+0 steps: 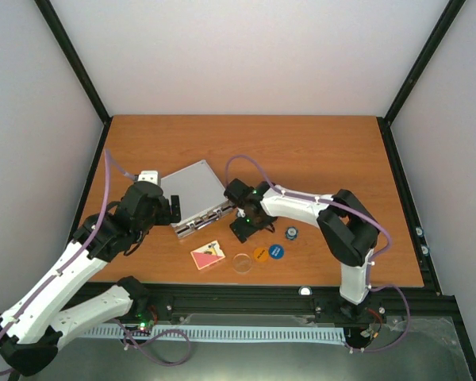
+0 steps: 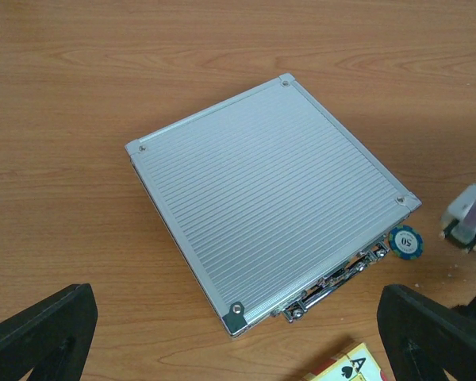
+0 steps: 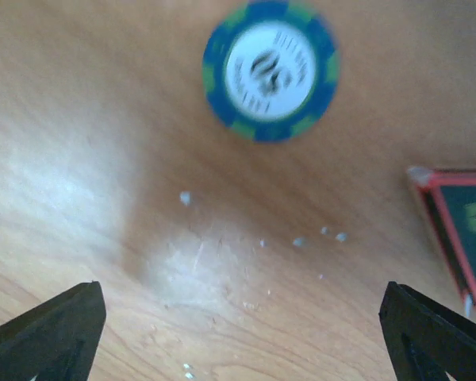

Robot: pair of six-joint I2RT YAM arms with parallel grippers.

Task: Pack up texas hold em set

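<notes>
The silver ribbed case (image 1: 193, 193) lies shut on the table, its latches and handle (image 2: 339, 277) on the near side. My left gripper (image 1: 173, 208) hovers open at the case's left near corner, nothing between its fingers (image 2: 40, 337). My right gripper (image 1: 242, 225) stands open over bare table at the case's right near corner. A blue-white chip (image 3: 270, 70) lies just ahead of it, beside the case's corner. Another chip (image 1: 290, 233), an orange disc (image 1: 259, 254), a blue disc (image 1: 276, 251), a clear disc (image 1: 242, 263) and the pink card deck (image 1: 208, 255) lie near the front edge. A red-black triangle (image 3: 460, 238) shows at the right.
Small white specks dot the wood under the right gripper (image 3: 238, 341). The card deck's corner with an ace (image 2: 349, 369) lies far below the left gripper (image 2: 238, 349). Black frame posts and white walls ring the table (image 1: 301, 151).
</notes>
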